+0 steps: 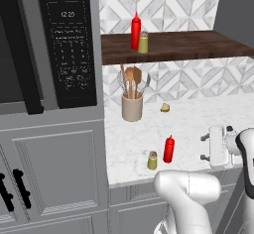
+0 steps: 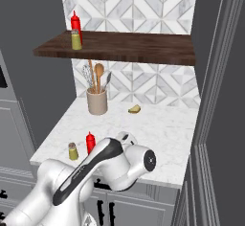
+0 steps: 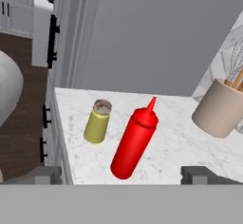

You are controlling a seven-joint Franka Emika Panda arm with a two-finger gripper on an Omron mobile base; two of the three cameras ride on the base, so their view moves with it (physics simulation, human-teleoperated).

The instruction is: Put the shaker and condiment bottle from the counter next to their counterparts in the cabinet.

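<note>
On the white marble counter (image 1: 198, 114), near its front edge, the red condiment bottle (image 1: 168, 149) stands upright with the olive-yellow shaker (image 1: 152, 160) just to its left. My gripper (image 1: 204, 147) hovers to their right at about bottle height, open, fingers pointing at them and touching nothing. In the hand view the bottle (image 3: 134, 142) and shaker (image 3: 98, 122) stand ahead of the wide-apart fingertips (image 3: 45, 174). The counterparts, a red bottle (image 1: 135, 30) and a shaker (image 1: 143, 42), stand side by side at the left end of the dark wooden cabinet shelf (image 1: 188, 44).
A beige crock (image 1: 132, 106) of utensils stands against the tiled wall under the shelf, with a small yellow food piece (image 1: 165, 108) to its right. A tall grey unit with a black oven panel (image 1: 67, 39) bounds the counter's left; a grey wall (image 2: 215, 100) bounds its right.
</note>
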